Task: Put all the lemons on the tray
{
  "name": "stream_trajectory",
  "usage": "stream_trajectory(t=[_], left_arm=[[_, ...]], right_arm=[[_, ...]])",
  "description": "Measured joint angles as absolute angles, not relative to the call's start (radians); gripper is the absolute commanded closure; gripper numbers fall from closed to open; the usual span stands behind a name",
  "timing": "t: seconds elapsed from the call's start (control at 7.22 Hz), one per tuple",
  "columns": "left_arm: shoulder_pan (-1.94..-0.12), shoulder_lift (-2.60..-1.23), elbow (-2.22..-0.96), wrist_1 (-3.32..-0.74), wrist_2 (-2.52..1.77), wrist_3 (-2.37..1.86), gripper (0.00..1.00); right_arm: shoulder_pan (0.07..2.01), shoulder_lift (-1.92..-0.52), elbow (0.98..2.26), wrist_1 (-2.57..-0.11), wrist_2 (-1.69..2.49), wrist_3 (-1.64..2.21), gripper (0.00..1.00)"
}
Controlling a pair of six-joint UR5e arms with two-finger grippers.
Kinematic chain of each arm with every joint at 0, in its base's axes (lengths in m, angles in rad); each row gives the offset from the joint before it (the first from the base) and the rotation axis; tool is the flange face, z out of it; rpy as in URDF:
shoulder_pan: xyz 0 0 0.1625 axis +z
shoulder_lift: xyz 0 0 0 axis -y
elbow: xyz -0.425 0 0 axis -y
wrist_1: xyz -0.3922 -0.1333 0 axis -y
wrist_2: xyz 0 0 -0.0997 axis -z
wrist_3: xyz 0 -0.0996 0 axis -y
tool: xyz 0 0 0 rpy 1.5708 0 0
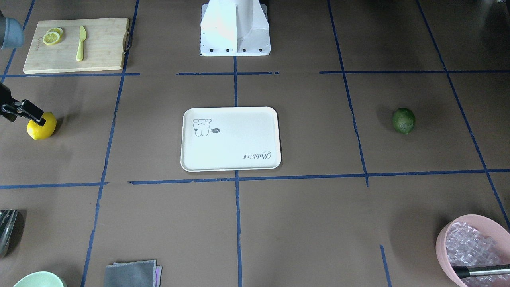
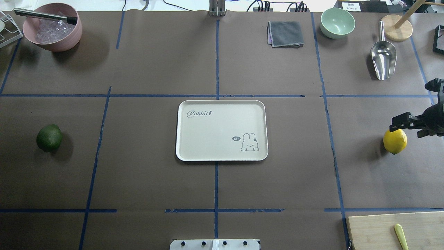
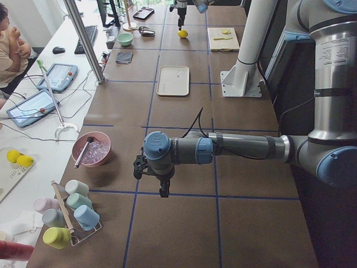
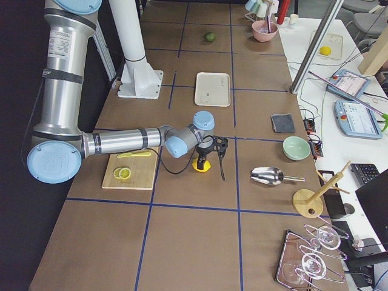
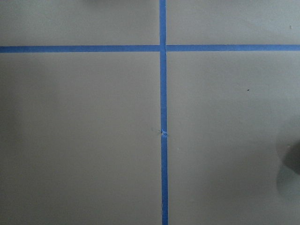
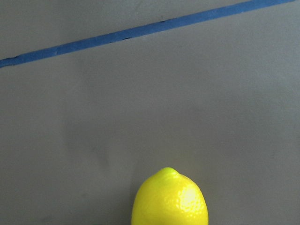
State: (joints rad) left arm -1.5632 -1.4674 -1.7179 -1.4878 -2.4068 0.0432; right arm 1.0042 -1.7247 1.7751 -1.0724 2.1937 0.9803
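Note:
The bright yellow lemon (image 2: pixel 395 141) lies on the table at the robot's far right. It also shows in the front view (image 1: pixel 41 126) and low in the right wrist view (image 6: pixel 169 199). My right gripper (image 2: pixel 411 129) hovers just above it, fingers spread open and empty. The dark green lemon (image 2: pixel 49 138) lies alone at the far left. The cream tray (image 2: pixel 215 132) with the rabbit drawing sits empty at the table's centre. My left gripper (image 3: pixel 162 188) shows only in the exterior left view, above bare table; it is empty, but I cannot tell whether it is open or closed.
A bamboo cutting board (image 1: pixel 75 46) with lemon slices and a yellow knife lies near the robot's right. At the far edge stand a pink bowl (image 2: pixel 52 27), a grey cloth (image 2: pixel 285 33), a green bowl (image 2: pixel 337 22) and a metal scoop (image 2: pixel 383 59).

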Motion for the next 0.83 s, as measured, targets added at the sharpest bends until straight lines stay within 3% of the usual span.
stream_trajectory(t=[0.69,0.83], left_arm=[[-1.563,-1.468,-1.719,-1.488,-2.407,0.043,0.0],[-1.563,-1.468,-1.721,-1.488,-2.407,0.043,0.0]], right_arm=[[0.938,-1.691,1.706,-1.072,2.148,0.988,0.01],[0.933,-1.687,1.697,-1.072,2.147,0.988,0.06]])
